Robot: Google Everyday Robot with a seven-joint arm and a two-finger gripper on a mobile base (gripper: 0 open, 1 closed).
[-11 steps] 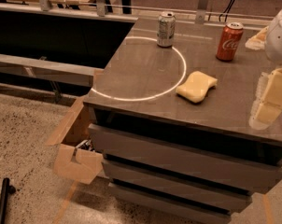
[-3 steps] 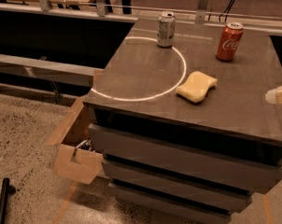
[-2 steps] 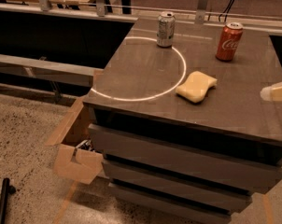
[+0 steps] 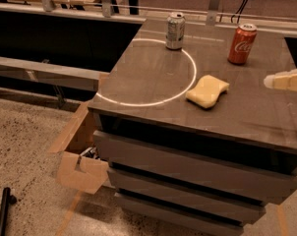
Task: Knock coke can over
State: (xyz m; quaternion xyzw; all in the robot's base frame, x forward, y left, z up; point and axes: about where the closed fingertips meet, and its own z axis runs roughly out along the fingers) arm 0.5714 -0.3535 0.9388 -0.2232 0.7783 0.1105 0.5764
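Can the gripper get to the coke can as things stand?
Probably yes. The gripper is at the right edge over the table; the coke can stands upright farther back, with bare surface between them. The sponge and silver can sit further left, off that line.

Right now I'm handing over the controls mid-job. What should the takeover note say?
The gripper: only a pale part shows at the right edge of the view, over the dark grey tabletop, right of the yellow sponge, clear of everything.
The red aluminium coke can stands upright at the far right of the top. The silver-grey drinks can stands upright on the far rim of the white circle.
Done: nothing yet, the coke can is not tipped.
Left: bring the gripper to the coke can and push it over, leaving the silver-grey one alone.
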